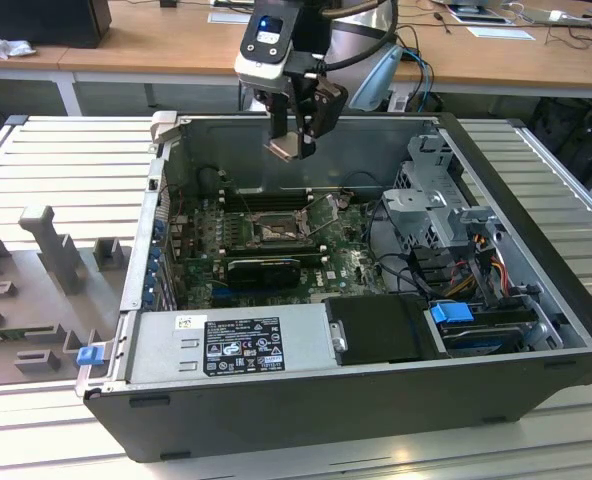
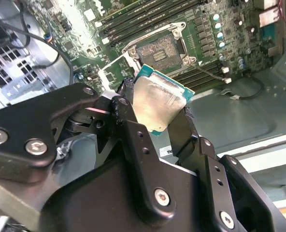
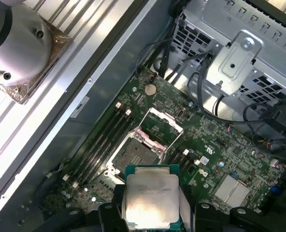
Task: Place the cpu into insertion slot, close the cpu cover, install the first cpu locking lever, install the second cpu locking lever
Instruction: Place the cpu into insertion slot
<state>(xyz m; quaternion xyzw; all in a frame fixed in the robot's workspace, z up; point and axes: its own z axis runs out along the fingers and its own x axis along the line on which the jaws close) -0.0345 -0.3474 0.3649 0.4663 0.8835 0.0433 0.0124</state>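
My gripper (image 1: 290,138) hangs above the open computer case, shut on the cpu (image 1: 284,148), a flat square chip with a pale metal face. In both wrist views the cpu (image 2: 157,101) (image 3: 150,198) sits clamped by its edges between the two black fingers (image 2: 128,121). The insertion slot (image 1: 274,233) (image 2: 160,50) (image 3: 135,155) lies well below on the green motherboard, its brownish contact field bare. The cpu cover (image 3: 161,126) (image 2: 115,71) stands flipped up at one side of the slot. The chip is high over the slot and apart from it.
The case wall (image 1: 306,400) rings the board. A grey power supply (image 1: 246,345) and a black box (image 1: 381,330) fill the near side, and a drive cage (image 1: 441,200) with cables stands at the exterior view's right. Memory slots (image 3: 102,140) run beside the socket. Grey fixtures (image 1: 51,245) sit outside.
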